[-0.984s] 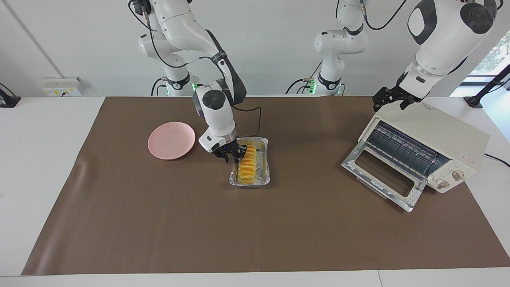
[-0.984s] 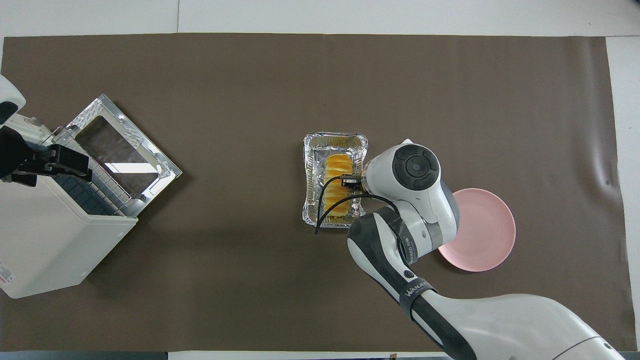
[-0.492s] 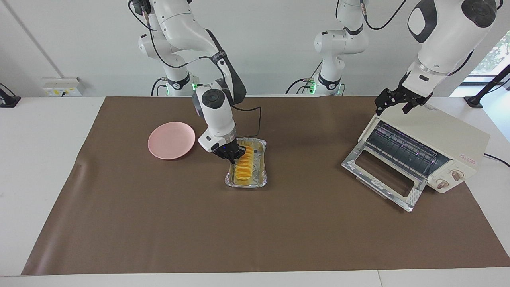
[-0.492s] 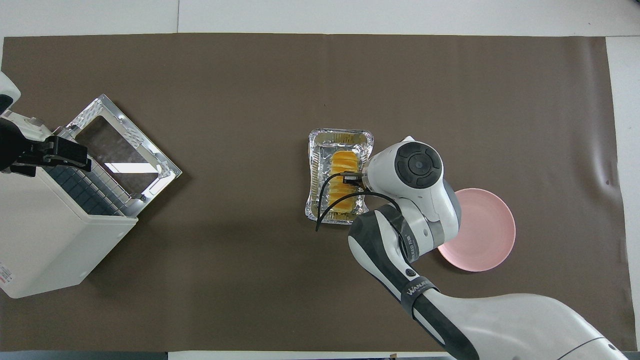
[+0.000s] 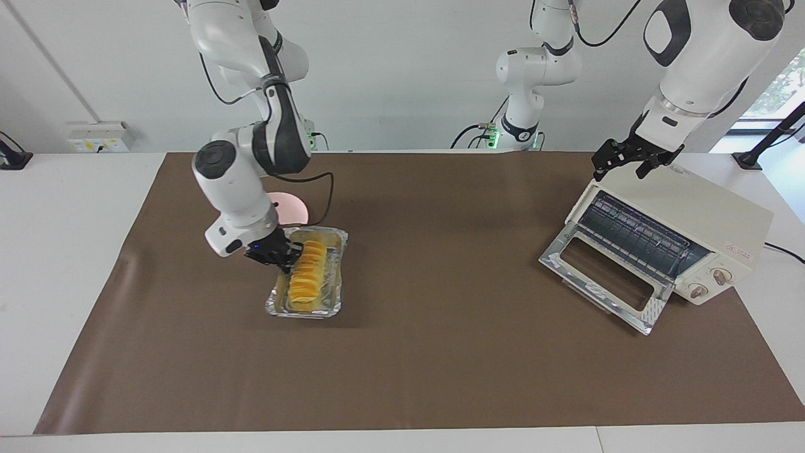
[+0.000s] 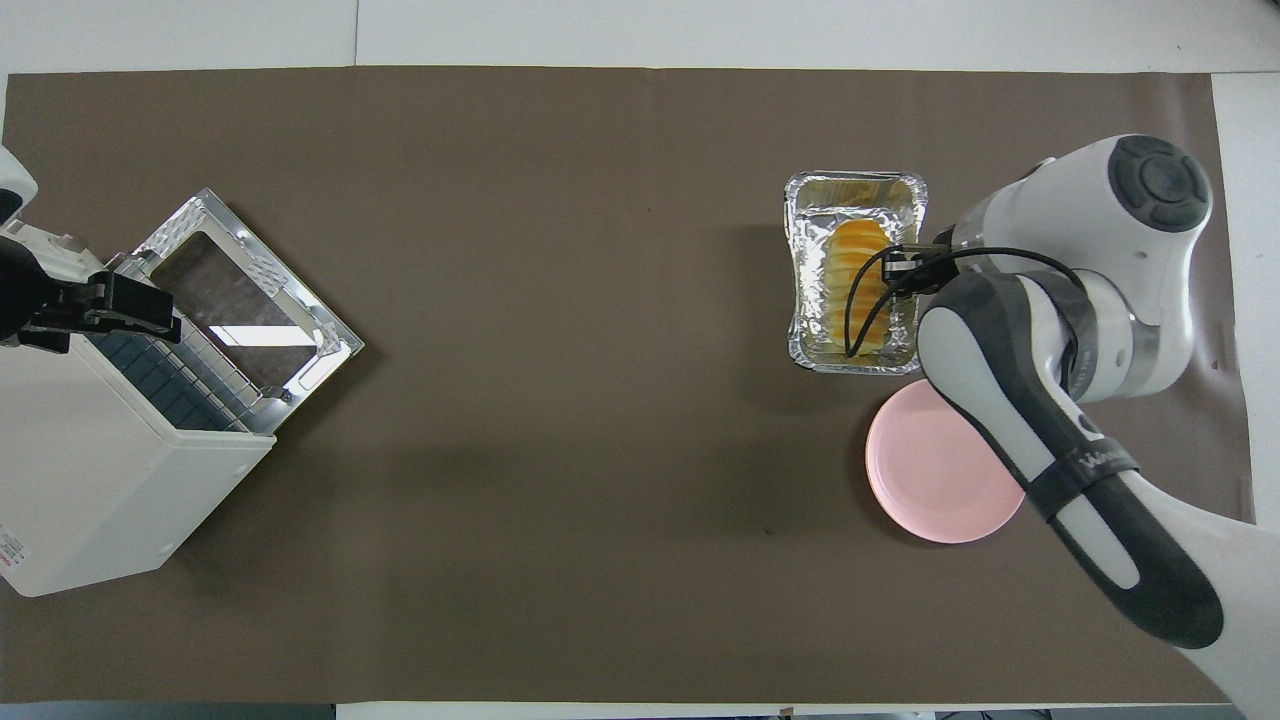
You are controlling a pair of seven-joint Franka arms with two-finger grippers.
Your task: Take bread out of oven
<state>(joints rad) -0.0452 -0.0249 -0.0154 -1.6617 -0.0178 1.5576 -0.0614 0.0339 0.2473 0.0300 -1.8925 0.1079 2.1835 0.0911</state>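
Observation:
The bread [image 5: 306,275] [image 6: 858,283], a ridged golden-orange loaf, lies in a crinkled foil tray [image 5: 331,296] [image 6: 805,300] next to the pink plate, toward the right arm's end of the table. My right gripper [image 5: 283,258] [image 6: 905,270] is shut on the tray's long rim. Whether the tray rests on the mat or hangs just above it I cannot tell. The cream-white oven [image 5: 698,220] [image 6: 100,490] stands at the left arm's end, its glass door [image 5: 600,277] [image 6: 245,300] dropped open and its wire rack bare. My left gripper [image 5: 632,160] [image 6: 130,315] waits open over the oven's top edge.
A round pink plate [image 5: 292,211] [image 6: 925,470] lies on the brown mat [image 5: 440,352], partly hidden by the right arm in both views. The right arm's black cable loops over the tray. The oven's open door juts out toward the table's middle.
The right gripper closed on the tray's rim and carried the tray with the bread from the table's middle toward the right arm's end, next to the plate. The left arm barely moved.

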